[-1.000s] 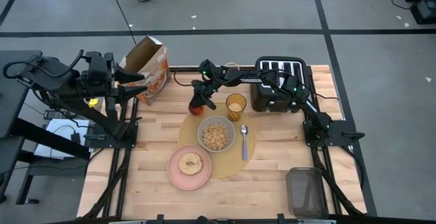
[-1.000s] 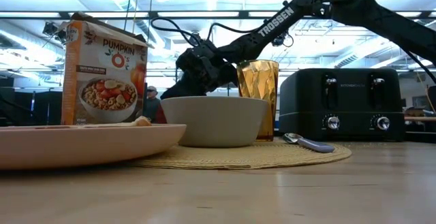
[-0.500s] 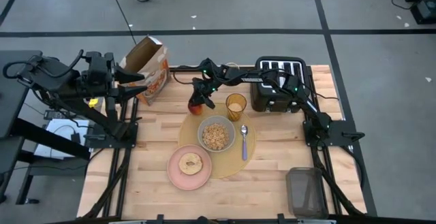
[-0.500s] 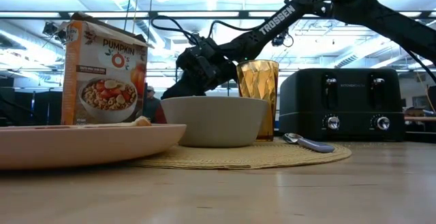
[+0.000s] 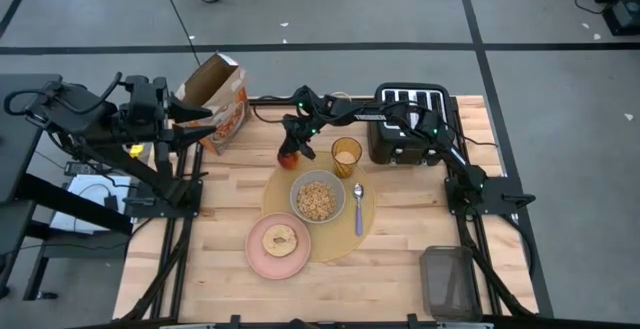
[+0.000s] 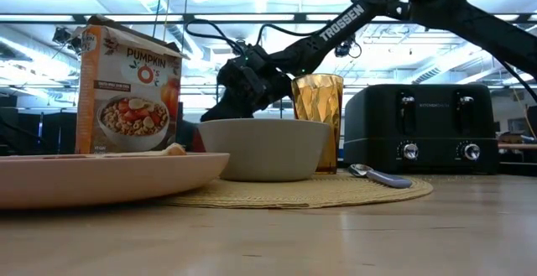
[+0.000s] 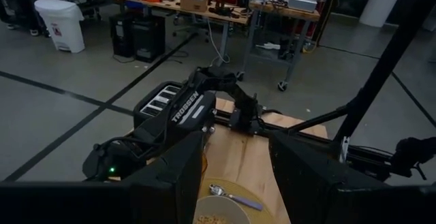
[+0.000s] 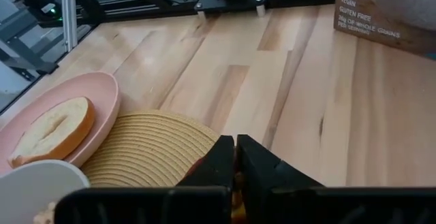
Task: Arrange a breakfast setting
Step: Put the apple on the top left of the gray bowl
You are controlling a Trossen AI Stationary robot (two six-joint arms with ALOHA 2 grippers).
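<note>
Where the high view looks down on the tabletop [image 5: 400, 259], the right gripper [image 5: 291, 149] is seen reached out over the red apple [image 5: 288, 157], which lies just off the far edge of the round tan placemat [image 5: 372, 209]. On the placemat stand the grey bowl [image 5: 318, 199] filled with cereal, the amber tumbler [image 5: 346, 155] and the blue-handled spoon [image 5: 358, 209]; the pink plate [image 5: 262, 254] overlaps the mat's near edge and carries the bagel half [image 5: 280, 239]. The black toaster [image 5: 408, 119] is set at the far right, the orange cereal box [image 5: 218, 99] at the far left, and a grey bin [image 5: 448, 281] at the near right corner. The left gripper [image 5: 195, 121] is held off the tabletop beside the box.

From the low view, "PUMPKIN O's" is read on the cereal box [image 6: 127, 91] and "TROSSEN" on the right arm [image 6: 340, 24]. The apple is almost wholly hidden behind the bowl [image 6: 264, 148]; the tumbler [image 6: 317, 121], spoon [image 6: 382, 177] and toaster [image 6: 424, 129] stand to its right.

In the left wrist view, "TROSSEN" is again read on the right arm [image 7: 184, 108], and the left fingers [image 7: 170, 176] are spread apart with nothing between them.

In the right wrist view, "VEGAN" and "GLUTEN FREE" are printed on the box [image 8: 388, 13]; the right fingers [image 8: 235, 159] are pressed nearly together, and whether the apple is gripped cannot be told.
</note>
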